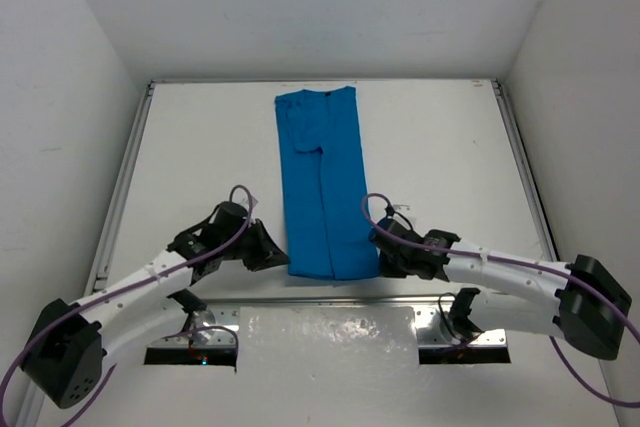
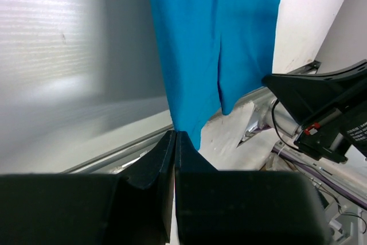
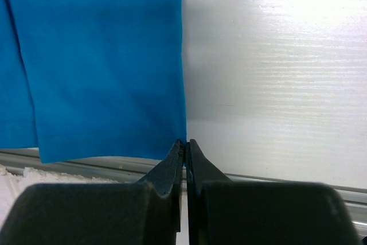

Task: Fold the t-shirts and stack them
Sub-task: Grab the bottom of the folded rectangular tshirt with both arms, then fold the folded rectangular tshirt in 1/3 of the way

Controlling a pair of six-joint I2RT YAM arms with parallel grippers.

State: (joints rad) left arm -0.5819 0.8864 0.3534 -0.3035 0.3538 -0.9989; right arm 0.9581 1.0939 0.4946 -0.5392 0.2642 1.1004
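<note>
Jaws: left jaws clenched at the lower-left corner of the shirt [image 1: 320, 177], right jaws clenched at its lower-right corner. Both wrist views show blue hem running into the closed tips, so each appears to grasp cloth, by a very thin bite.

Item: one blue shirt, folded lengthwise into a long strip, flat on the bench [image 1: 210, 147]. It runs from upper centre to lower centre of the top view, with its near hem just beside the metal rail [image 1: 330, 302] at the bottom edge.

Hazards, judged:
- Slip. The hold sits on the extreme corners, and the right bite looks the slimmer. A quick lift could pull the hem free on one side.
- Partial pick. The strip is layered, and a seam between panels shows in the left wrist view. Jaws holding only the top layer would open the fold instead of carrying it.
- Skew. If the arms rise or travel unevenly, the near end would land crooked on the far end.
- Snag. A low pass could drag the hem along the rail.
</note>
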